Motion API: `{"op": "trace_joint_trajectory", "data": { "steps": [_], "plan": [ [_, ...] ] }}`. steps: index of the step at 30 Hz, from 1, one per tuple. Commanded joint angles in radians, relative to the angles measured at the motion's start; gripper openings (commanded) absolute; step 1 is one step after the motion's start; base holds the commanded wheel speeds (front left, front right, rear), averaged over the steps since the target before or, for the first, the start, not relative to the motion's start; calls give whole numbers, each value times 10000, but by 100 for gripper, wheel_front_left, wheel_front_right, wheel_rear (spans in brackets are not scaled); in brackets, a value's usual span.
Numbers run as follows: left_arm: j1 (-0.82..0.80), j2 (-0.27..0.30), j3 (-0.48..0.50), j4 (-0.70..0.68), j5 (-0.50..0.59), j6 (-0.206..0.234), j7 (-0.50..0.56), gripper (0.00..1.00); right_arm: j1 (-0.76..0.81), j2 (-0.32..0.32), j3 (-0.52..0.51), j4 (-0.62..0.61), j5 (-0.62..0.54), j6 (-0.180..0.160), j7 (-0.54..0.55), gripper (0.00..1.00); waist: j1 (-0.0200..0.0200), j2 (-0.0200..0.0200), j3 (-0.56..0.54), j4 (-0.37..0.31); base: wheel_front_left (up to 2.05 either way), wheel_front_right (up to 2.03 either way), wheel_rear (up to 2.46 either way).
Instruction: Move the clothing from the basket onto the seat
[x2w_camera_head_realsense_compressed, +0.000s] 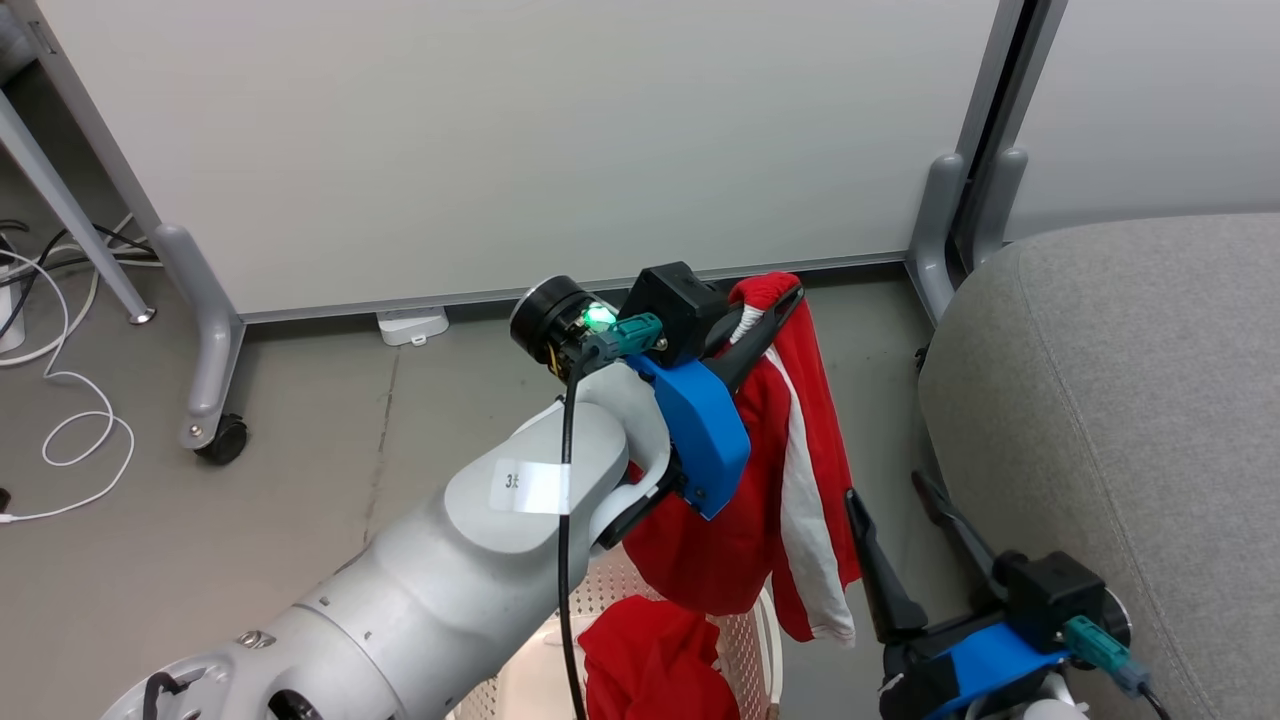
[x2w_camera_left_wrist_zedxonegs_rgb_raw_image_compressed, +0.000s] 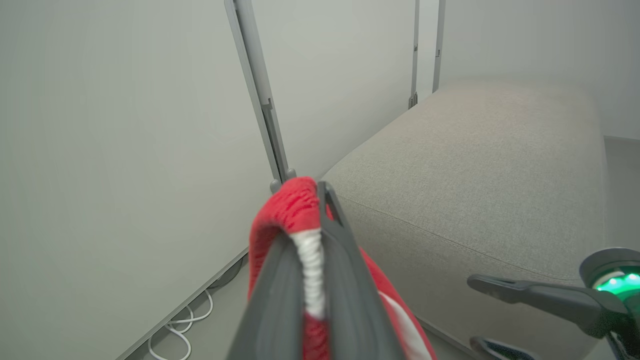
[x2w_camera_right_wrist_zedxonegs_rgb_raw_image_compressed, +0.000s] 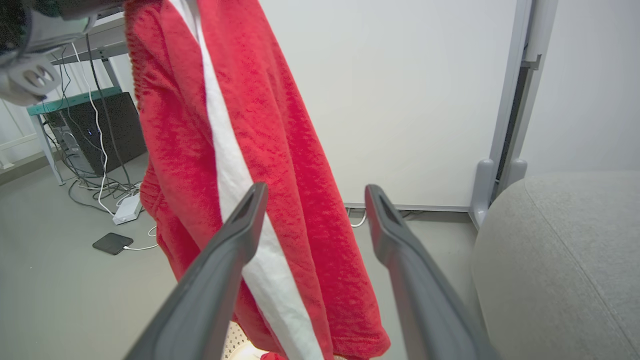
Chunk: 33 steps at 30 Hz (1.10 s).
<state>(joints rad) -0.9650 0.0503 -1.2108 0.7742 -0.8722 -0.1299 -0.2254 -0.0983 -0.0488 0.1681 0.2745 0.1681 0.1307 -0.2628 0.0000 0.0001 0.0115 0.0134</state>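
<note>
Arm aloft — left end effector tight on clothing above basket

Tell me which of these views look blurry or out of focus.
Left wrist view: the left gripper and clothing are blurred up close, the seat sharper. Right wrist view: the right gripper soft near the lens, clothing crisp. Head view: sharp, evenly lit.

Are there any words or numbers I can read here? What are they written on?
"3": on the white sticker on the left forearm; the next character, beside the black cable, is too blurred to read.
I can read no other text in these views.
</note>
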Motion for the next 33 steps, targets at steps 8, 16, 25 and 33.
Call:
{"op": "trace_joint_trajectory", "data": {
  "steps": [8, 16, 25, 33],
  "plan": [
    [-152, 1, -222, 3, -242, 15, -30, 0, -723, -28, 696, 697, -55, 1, 147, 100, 0, -1, 62, 63, 0, 0, 0],
    [-196, 1, -382, -97, -428, 68, -62, 0, -2172, -30, 1751, 2153, 312, 1, 292, 100, 0, -1, 162, 65, 0, 0, 0],
    [-15, 3, -530, -241, -588, 58, -16, 0, -3473, -30, 2255, 3880, 663, 1, 223, 100, 0, -1, 161, 132, 0, 0, 0],
    [88, 2, -626, -330, -693, 45, 26, 0, -4179, -30, 2695, 4877, 1138, 1, 37, 100, 0, -1, 55, 146, 0, 0, 0]
  ]
}}
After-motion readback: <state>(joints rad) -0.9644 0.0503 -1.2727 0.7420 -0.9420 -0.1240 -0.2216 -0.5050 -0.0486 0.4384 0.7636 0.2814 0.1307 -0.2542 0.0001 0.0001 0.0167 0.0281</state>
